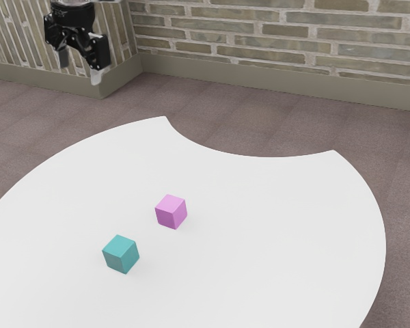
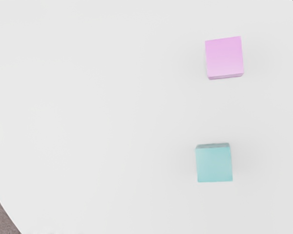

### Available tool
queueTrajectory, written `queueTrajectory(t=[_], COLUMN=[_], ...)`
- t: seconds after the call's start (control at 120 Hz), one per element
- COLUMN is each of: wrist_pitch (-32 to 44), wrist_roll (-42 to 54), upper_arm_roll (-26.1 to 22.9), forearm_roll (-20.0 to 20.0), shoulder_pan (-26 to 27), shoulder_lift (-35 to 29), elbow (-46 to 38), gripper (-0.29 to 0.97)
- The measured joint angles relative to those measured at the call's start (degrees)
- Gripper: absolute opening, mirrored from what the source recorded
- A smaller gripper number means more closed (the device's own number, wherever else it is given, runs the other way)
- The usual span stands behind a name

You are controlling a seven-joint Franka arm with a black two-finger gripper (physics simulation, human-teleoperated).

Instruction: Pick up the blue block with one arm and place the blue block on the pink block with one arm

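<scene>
The reach has not begun. The fingers [image 1: 98,63] hang high above the far edge of the table [image 1: 280,225], spread apart and holding nothing. In the exterior view they sit at about 11 o'clock from both cubes. The blue block [image 1: 120,253] [image 2: 214,163] rests on the table at roughly 8 o'clock from the pink block [image 1: 171,211] [image 2: 224,57], near it but not touching. The next move, as I judge it, calls for travelling over the blue block, squaring the fingers to its flat sides and descending.
</scene>
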State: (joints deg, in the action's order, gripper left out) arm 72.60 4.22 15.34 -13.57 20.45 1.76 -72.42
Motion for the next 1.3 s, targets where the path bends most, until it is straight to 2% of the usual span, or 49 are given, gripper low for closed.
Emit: queueTrajectory(t=[0.183,0.325,0.45,0.633,0.958,1.2,1.3], wrist_pitch=[0.5,3.5,9.5,19.6,39.2,48.5,51.3], wrist_roll=[0.4,0.6,0.4,-0.3,-4.6,-9.1,-10.6], upper_arm_roll=[0.0,0.3,0.9,4.0,4.4,4.9,5.8], forearm_roll=[0.2,0.4,0.8,3.6,5.1,5.2,5.2], shoulder_pan=[-3.6,-5.0,-4.8,-1.9,-3.1,2.7,1.7], shoulder_lift=[0.1,0.0,-0.1,-0.1,-4.0,-5.4,-4.8], elbow=[-0.7,-8.9,-17.6,-29.8,-51.2,-62.0,-63.2], gripper=[0.68,0.68,0.68,0.68,0.68,0.68,0.68])
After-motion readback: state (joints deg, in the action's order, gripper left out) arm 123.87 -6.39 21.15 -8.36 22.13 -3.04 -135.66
